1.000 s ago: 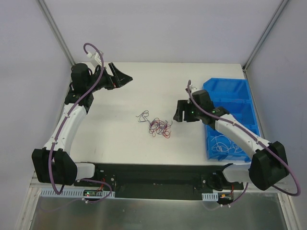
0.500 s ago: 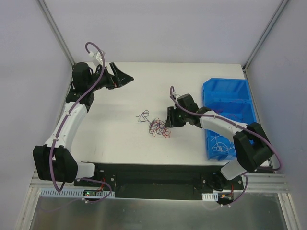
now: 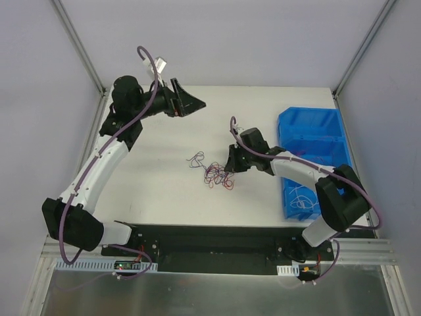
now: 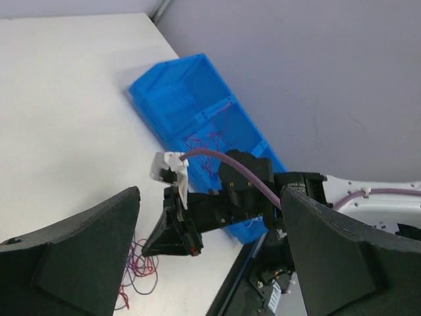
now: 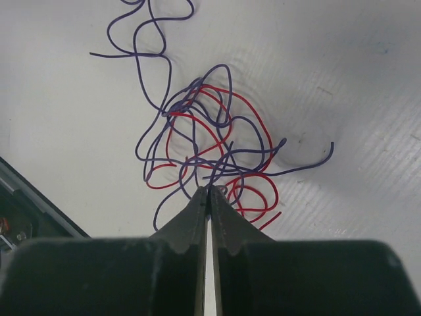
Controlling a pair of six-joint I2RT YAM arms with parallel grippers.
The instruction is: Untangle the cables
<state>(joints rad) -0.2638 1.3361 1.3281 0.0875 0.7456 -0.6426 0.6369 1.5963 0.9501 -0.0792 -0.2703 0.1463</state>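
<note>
Black and pressed together, the right gripper (image 5: 207,192) has its two jaws closed to a hairline slit. Their tips meet just where red and purple strands cross at the near edge of the cables (image 5: 204,151), so it appears to pinch the tangle there. The clump lies flat on the white table (image 3: 151,178), to the left of the blue bin (image 3: 314,125) and clear of it, with the right arm reaching across from the bin's side. One loose purple strand (image 3: 196,159) curls just beyond the clump, on the side away from the bin. Inside the bin, in the compartment nearest the arm bases, some thin white wires (image 3: 304,201) lie coiled. The left wrist view shows a few red and purple threads in another part of the bin. The left gripper (image 4: 209,192) hangs in the air well away from the bin, toward the table's far left, its jaws spread wide with nothing between them.
</note>
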